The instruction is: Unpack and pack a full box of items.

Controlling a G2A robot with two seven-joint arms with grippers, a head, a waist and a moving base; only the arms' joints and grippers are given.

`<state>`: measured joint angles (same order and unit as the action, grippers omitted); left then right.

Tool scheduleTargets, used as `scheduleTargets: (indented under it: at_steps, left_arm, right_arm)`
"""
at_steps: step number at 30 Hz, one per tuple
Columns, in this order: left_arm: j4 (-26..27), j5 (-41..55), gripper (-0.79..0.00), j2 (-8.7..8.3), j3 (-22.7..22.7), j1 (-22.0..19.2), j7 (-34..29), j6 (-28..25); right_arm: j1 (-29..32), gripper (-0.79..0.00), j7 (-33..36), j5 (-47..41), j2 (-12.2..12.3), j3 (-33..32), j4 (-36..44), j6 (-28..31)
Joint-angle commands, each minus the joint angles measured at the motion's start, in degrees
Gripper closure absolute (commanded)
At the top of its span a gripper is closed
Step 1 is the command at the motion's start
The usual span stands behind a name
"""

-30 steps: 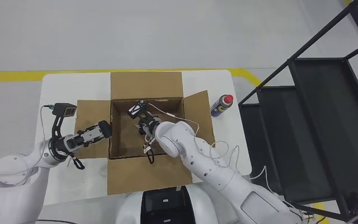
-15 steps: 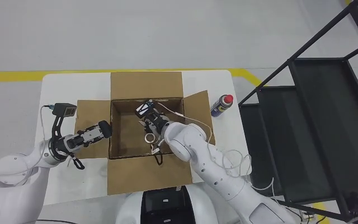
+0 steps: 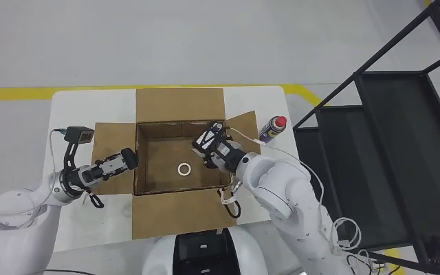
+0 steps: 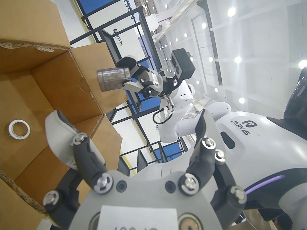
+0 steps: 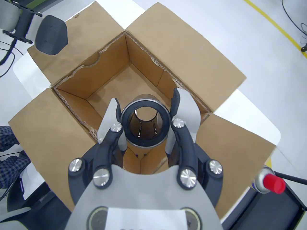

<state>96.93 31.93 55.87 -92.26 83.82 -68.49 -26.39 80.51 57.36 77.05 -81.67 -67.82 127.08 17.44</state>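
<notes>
Lifting out. Top view: right gripper (image 3: 208,142), clamped on the metal sleeve (image 3: 204,139), has risen off the box (image 3: 155,168) floor toward its right wall; ring (image 3: 184,168) remains inside. Left wrist: left gripper (image 4: 129,120) spread apart, idle. Right wrist: sleeve over the opening, so probably mid-unpack.

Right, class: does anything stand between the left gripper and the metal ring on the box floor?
Nothing visible does. The left gripper, fingers open, hovers over the left flap of the cardboard box, with bare floor between it and the metal ring. The right gripper holds the linear bearing up by the right wall, aside.
</notes>
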Motion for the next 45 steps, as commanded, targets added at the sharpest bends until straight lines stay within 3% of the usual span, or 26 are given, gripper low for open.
scheduleTargets:
  at_steps: [1, 6, 18, 24, 30, 45]
  left_arm:
    - [0.0, 0.0, -0.785, 0.0, 0.0, 0.0, 0.0, 0.0]
    - [0.0, 0.0, -0.785, 0.0, 0.0, 0.0, 0.0, 0.0]
    - [0.0, 0.0, -0.785, 0.0, 0.0, 0.0, 0.0, 0.0]
    - [0.0, 0.0, -0.785, 0.0, 0.0, 0.0, 0.0, 0.0]
    - [0.0, 0.0, -0.785, 0.0, 0.0, 0.0, 0.0, 0.0]
    - [0.0, 0.0, -0.785, 0.0, 0.0, 0.0, 0.0, 0.0]
  right_arm:
    - [1.98, 0.0, 1.14, -1.42, 0.47, -3.34, 2.85, 0.92]
    - [6.7, 0.0, 1.96, -8.42, 1.45, -11.78, 7.41, 2.7]
    - [15.25, 0.0, -1.66, -19.17, 3.52, -35.15, 7.57, 6.69]
    - [20.67, 0.0, -2.14, -23.17, 4.17, -43.4, 7.57, 7.32]
    - [25.61, 0.0, -2.47, -22.21, 4.36, -42.69, 6.13, 4.98]
    - [24.78, 0.0, -19.8, -7.85, 4.42, -28.21, -11.82, 1.53]
